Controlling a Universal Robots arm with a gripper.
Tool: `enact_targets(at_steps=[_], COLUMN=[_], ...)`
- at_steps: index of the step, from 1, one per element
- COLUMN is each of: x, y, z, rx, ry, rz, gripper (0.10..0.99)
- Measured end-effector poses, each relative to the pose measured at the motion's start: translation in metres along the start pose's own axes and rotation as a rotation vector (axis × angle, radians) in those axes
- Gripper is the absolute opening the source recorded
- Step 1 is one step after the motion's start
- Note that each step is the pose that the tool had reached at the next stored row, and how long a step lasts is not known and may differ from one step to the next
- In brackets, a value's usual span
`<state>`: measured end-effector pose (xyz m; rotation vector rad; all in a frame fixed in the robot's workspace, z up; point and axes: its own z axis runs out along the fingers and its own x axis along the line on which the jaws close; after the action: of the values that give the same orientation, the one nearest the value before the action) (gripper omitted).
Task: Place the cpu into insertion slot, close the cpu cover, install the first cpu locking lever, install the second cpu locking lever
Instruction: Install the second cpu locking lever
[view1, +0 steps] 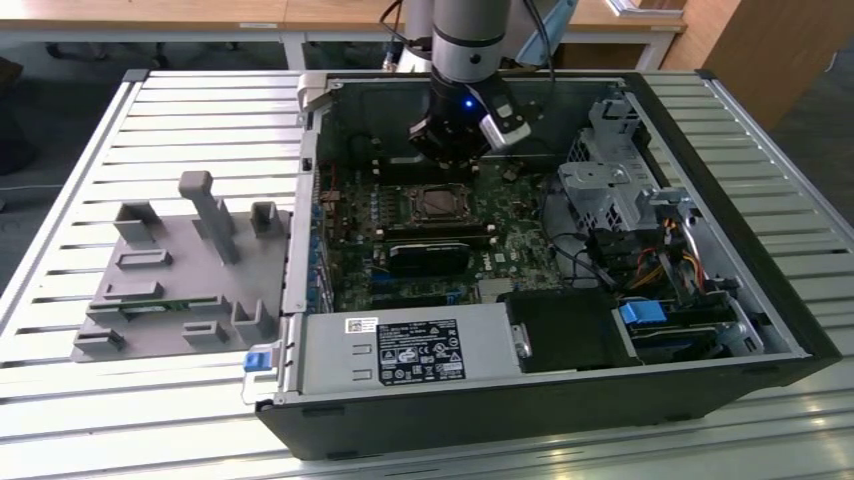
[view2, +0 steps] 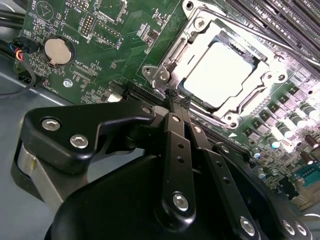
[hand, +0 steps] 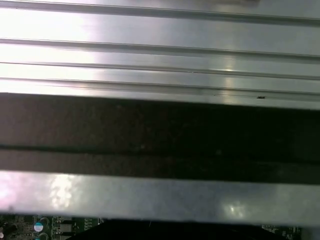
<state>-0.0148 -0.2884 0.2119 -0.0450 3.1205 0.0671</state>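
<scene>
The cpu (view2: 222, 72) lies flat in the insertion slot (view1: 437, 205) on the green motherboard (view2: 100, 30), its dull silver top showing. The silver cpu cover (view2: 172, 60) lies down around the chip as a frame. My gripper (view2: 178, 97) hangs just beside the socket's corner, its black fingers (view2: 175, 145) pressed together with nothing between them. In the exterior view the gripper (view1: 451, 165) is inside the open computer case, just behind the socket. I cannot tell how the locking levers stand.
A black heatsink block (view1: 427, 255) lies in front of the socket, and the power supply (view1: 400, 350) fills the case front. A drive cage and cables (view1: 614, 190) stand to the exterior view's right. A grey fixture (view1: 174, 270) rests on the slatted table (hand: 160, 50).
</scene>
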Motion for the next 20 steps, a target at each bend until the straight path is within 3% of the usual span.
enact_targets(at_steps=[12,20], x=[-0.0004,-0.0007], y=[-0.0022,-0.0078], z=[-0.0002,-0.0004], rx=[0.000,0.000], ry=[0.0001,0.0001], rz=[0.000,0.000], gripper=[0.106,0.106])
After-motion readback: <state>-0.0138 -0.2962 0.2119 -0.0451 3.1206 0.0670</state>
